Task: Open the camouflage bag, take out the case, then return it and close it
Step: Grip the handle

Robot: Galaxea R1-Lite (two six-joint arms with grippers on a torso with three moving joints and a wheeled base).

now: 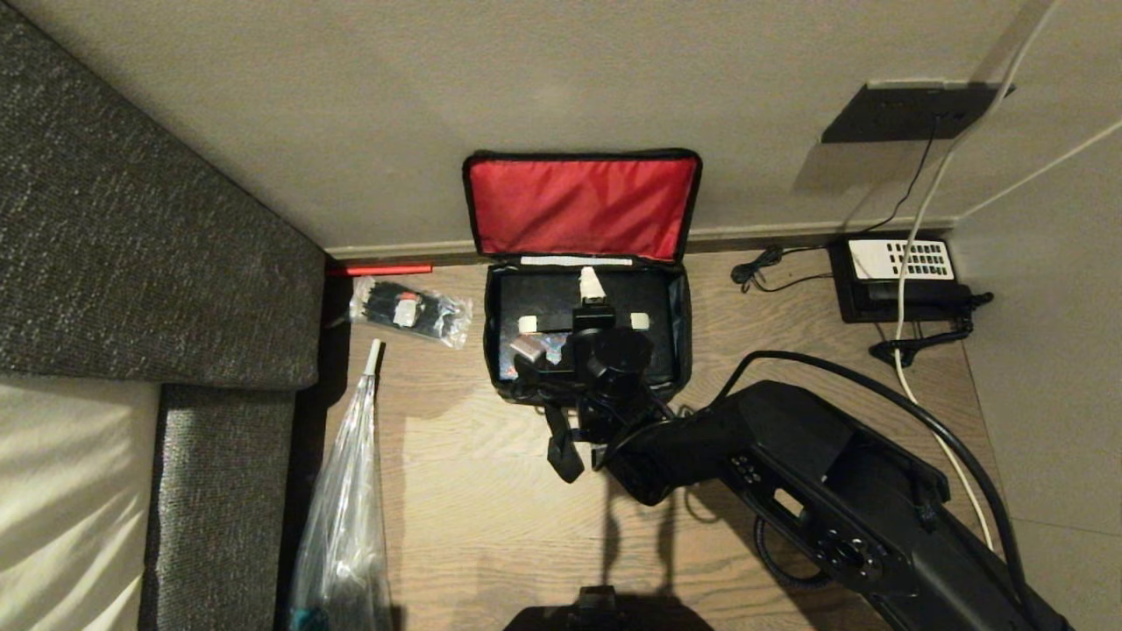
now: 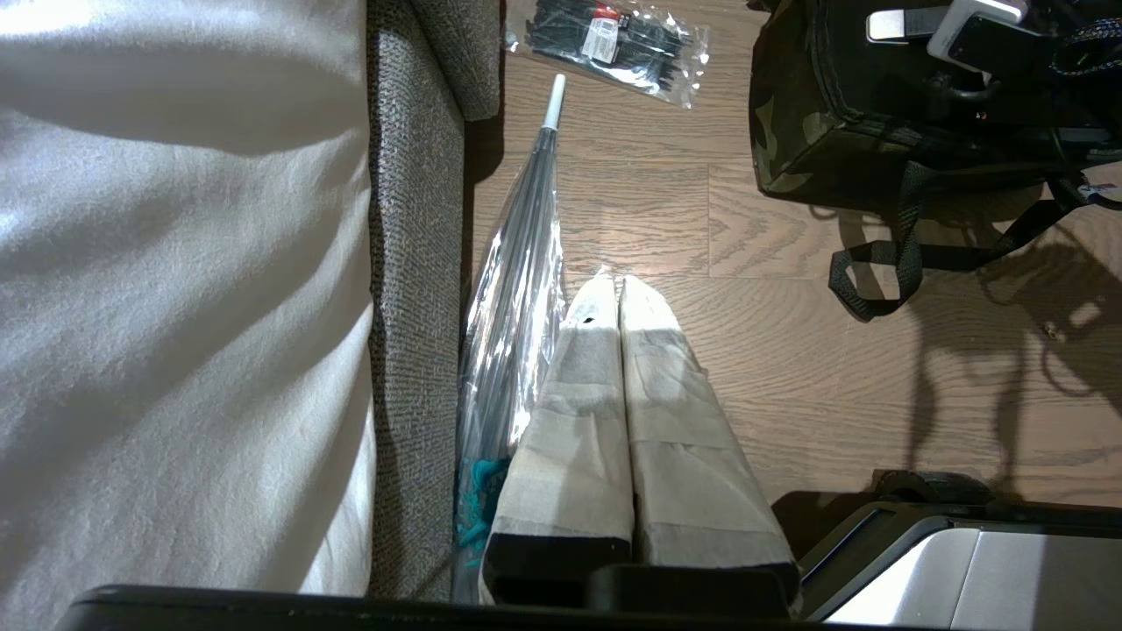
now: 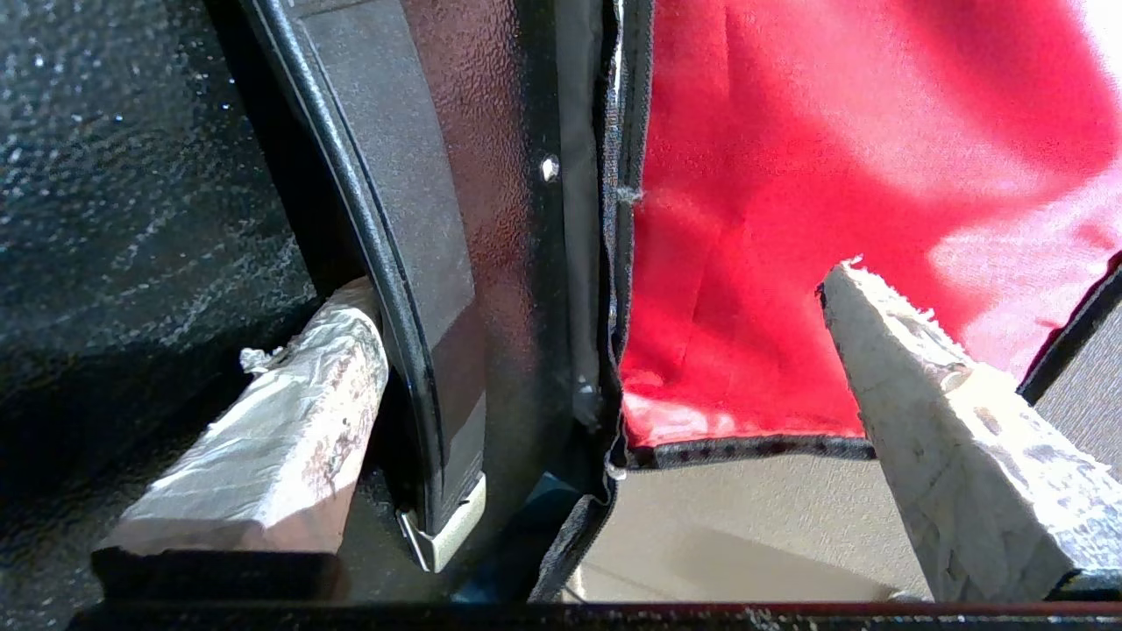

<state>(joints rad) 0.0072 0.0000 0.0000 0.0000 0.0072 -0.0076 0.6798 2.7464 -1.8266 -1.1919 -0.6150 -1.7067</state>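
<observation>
Against the wall, camouflage bag (image 1: 671, 302) agape, red lining, black case (image 1: 543, 298) inside.

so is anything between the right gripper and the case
Nothing visible. The lid is folded back against the wall, leaving the case uncovered in the bag. The open right gripper is already at the case's rear edge.

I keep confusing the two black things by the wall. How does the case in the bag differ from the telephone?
The case lies inside the open camouflage bag; the telephone sits on bare floor in the corner. The case has a handle with light ends; the telephone has a white keypad panel and cords. Both are flat, black and rectangular.
</observation>
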